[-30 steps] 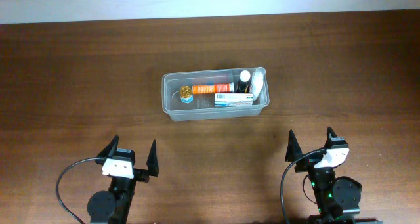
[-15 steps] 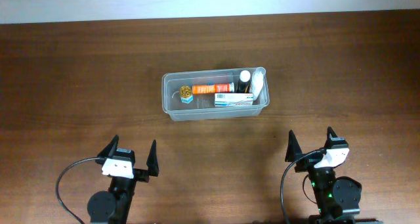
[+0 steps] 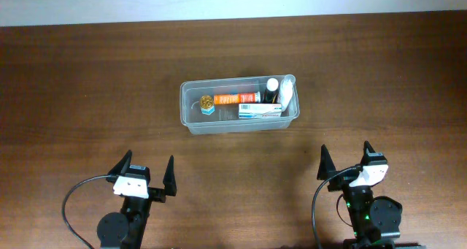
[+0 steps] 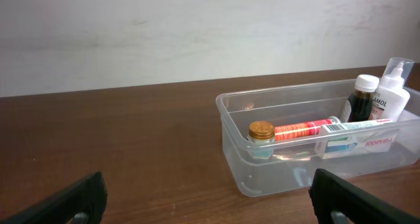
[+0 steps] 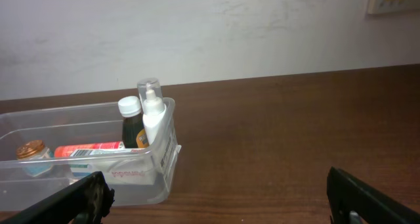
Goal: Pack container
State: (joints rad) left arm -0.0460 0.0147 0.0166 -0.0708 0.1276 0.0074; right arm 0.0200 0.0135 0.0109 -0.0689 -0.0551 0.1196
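Note:
The clear plastic container sits on the brown table at centre. Inside lie an orange tube, a white box, a small gold-capped jar, a dark bottle with a white cap and a white bottle. The container also shows in the left wrist view and the right wrist view. My left gripper is open and empty near the front edge, well short of the container. My right gripper is open and empty at the front right.
A pale wall stands behind the table's far edge. A black cable loops beside the left arm's base, and another runs by the right arm's base.

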